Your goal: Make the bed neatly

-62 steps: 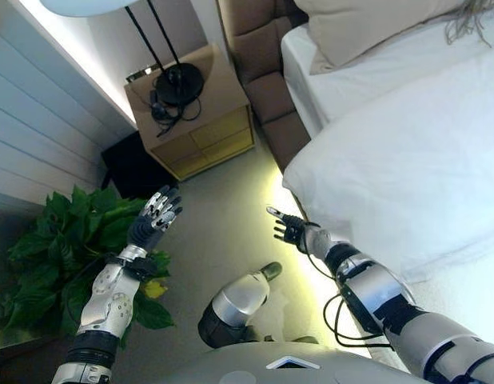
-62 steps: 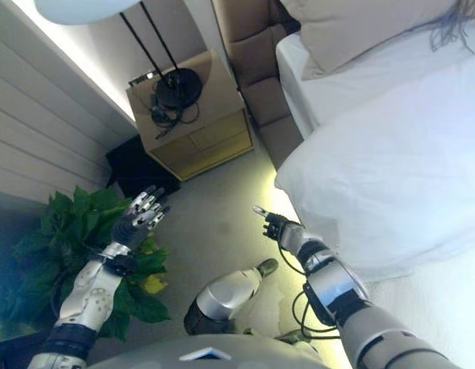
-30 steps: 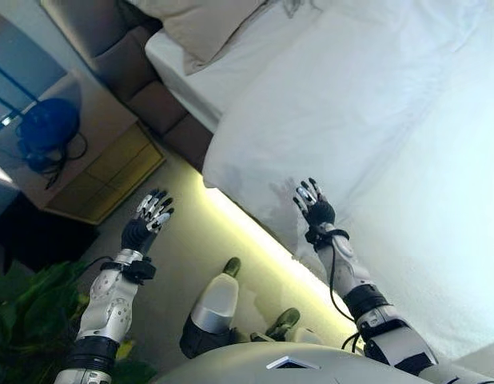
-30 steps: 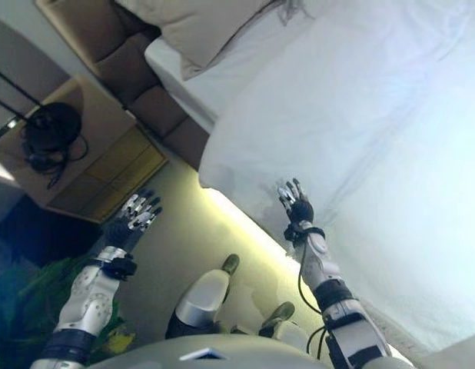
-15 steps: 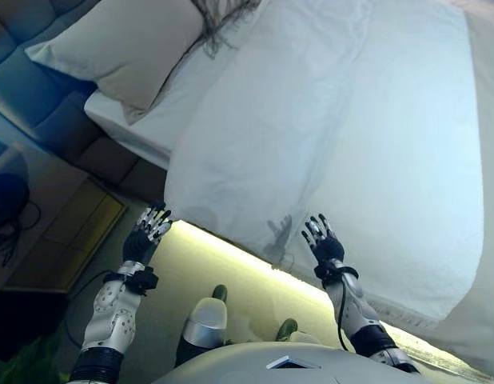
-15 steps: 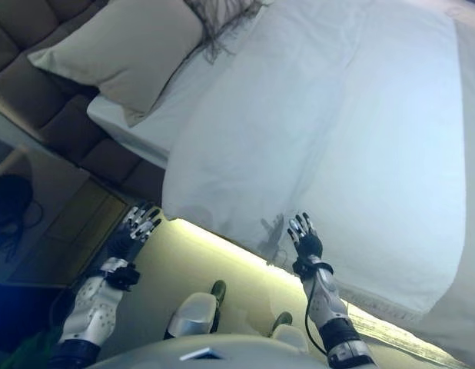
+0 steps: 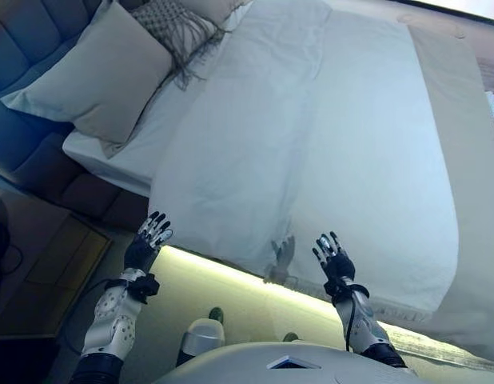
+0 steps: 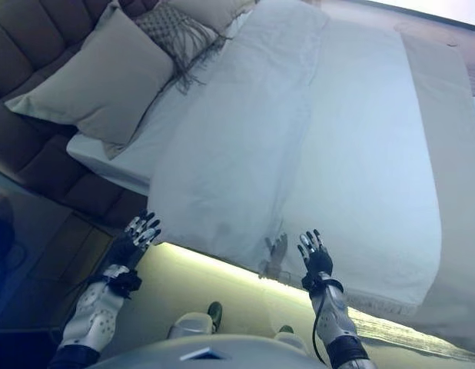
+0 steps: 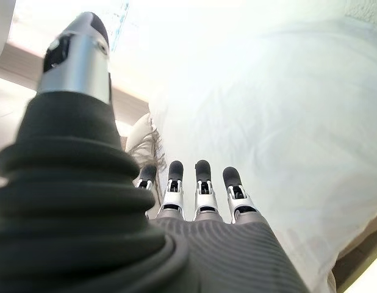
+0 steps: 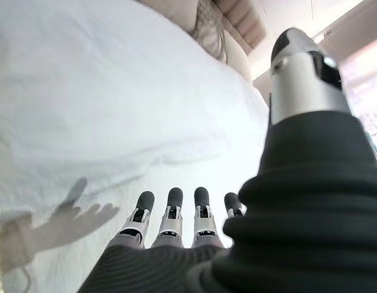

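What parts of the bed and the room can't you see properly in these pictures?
- The far side of the white duvet: cut off by the eye views' top edge.
- The fringed cushion: partly tucked behind the big beige pillow.
- The nightstand: dim, cut off at the left edge.
- The mattress under the duvet: covered.
- In the wrist views, the left robot hand and right robot hand covers block the bed's near edge.

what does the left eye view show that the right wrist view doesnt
Only the left eye view shows the left hand open near the duvet's corner, the big beige pillow, the padded headboard and most of the bed. Only the right wrist view shows the right hand from behind, its straight fingers aimed at the cloth and its shadow on it. Both show the white duvet and the fringed cushion.
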### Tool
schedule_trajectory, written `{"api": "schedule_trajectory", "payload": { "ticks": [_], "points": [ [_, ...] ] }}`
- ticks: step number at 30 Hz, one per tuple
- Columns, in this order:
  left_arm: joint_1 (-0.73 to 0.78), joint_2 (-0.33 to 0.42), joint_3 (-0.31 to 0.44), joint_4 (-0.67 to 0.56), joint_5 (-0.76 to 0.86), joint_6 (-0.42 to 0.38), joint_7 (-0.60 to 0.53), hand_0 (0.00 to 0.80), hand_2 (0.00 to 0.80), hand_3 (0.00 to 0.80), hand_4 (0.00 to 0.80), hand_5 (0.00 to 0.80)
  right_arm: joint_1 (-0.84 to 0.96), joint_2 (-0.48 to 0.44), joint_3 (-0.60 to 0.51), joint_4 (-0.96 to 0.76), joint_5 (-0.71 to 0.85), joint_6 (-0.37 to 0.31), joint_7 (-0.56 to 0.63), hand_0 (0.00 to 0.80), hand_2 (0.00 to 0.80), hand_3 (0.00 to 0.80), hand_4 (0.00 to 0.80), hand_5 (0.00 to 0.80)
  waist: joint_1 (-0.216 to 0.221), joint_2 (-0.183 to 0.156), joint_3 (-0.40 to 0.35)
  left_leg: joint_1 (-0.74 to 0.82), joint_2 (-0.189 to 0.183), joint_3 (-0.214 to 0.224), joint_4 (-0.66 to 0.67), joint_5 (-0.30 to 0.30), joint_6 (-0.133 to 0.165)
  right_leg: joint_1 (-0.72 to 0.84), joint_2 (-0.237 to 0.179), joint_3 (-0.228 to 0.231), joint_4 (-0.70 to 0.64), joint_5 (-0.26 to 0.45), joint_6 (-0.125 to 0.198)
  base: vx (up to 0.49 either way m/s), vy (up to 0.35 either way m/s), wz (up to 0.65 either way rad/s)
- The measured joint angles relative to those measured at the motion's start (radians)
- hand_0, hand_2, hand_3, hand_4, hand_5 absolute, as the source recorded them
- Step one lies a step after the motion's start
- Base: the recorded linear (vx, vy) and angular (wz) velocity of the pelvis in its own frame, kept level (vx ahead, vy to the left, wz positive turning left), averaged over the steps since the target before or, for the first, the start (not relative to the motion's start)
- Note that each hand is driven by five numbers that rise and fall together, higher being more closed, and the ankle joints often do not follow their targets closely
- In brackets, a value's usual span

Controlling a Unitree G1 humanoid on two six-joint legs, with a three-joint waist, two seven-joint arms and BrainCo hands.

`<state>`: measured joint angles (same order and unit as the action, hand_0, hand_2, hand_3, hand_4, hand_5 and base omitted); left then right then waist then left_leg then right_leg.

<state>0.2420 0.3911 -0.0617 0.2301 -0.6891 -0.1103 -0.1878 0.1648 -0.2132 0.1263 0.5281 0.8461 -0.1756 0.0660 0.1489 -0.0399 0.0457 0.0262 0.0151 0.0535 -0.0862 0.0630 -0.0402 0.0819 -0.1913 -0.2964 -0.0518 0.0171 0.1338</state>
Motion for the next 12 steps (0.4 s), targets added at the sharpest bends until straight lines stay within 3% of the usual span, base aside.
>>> {"api": "schedule_trajectory", "payload": {
  "ticks": [3,12],
  "points": [
    [-0.001,0.0,-0.001,0.0,0.0,0.009,0.002,0.0,0.0,0.0,0.0,0.0,-0.001,-0.004,-0.019,0.001,0.001,-0.009,0.0,0.0,0.0,0.0,0.0,0.0,-0.026,-0.004,-0.004,-0.001,0.001,0.0,0.0,0.001,-0.001,0.004,0.004,-0.001,-0.01,0.004,-0.001,0.014,0.002,0.0],
    [-0.001,0.003,0.0,0.0,0.007,0.009,0.022,0.0,0.0,0.0,0.0,0.0,0.015,-0.001,-0.02,-0.017,0.012,-0.019,0.012,0.0,0.0,0.0,0.0,0.0,-0.049,-0.004,-0.006,0.015,0.005,0.004,-0.001,-0.001,-0.004,0.018,0.007,0.002,-0.009,0.004,-0.002,0.035,0.014,0.0]
  ]
}}
